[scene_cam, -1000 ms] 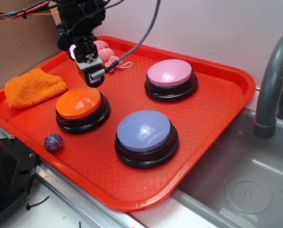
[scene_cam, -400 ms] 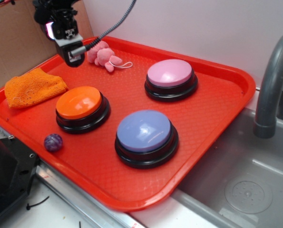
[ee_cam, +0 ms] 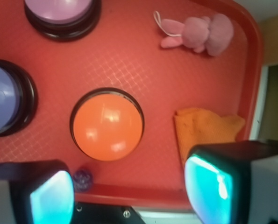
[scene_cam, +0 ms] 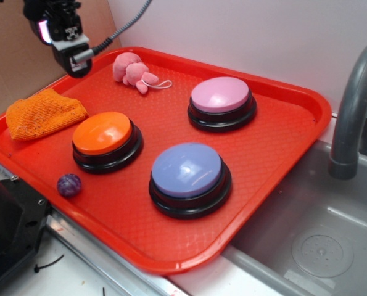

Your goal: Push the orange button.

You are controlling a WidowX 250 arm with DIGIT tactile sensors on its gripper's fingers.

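Counting what you've got on the red tray (scene_cam: 282,148): 3 buzzer buttons, 1 cloth, 1 plush, 1 small ball. The orange button (scene_cam: 103,134) sits on its black base at the tray's front-left, w/ the blue-purple button (scene_cam: 187,170) just to its right and the pink button (scene_cam: 221,95) farther back. The orange mesh cloth (scene_cam: 44,113) lies at the left edge, near the orange button but apart from it. The pink plush toy (scene_cam: 132,69) is at the back, and the purple ball (scene_cam: 69,184) rests by the front rim.

Your gripper (scene_cam: 78,66) hangs high over the tray's left side, well apart from the orange button, touching nothing.

Exterior view gives you the grey faucet (scene_cam: 354,105) and sink (scene_cam: 319,240) to the right; wrist view doesn't. Wrist view looks straight down on the orange button (ee_cam: 108,125) and shows both fingertips (ee_cam: 213,181) spread wide w/ nothing between them, so the jaws stand apart; you can't read that from the exterior.
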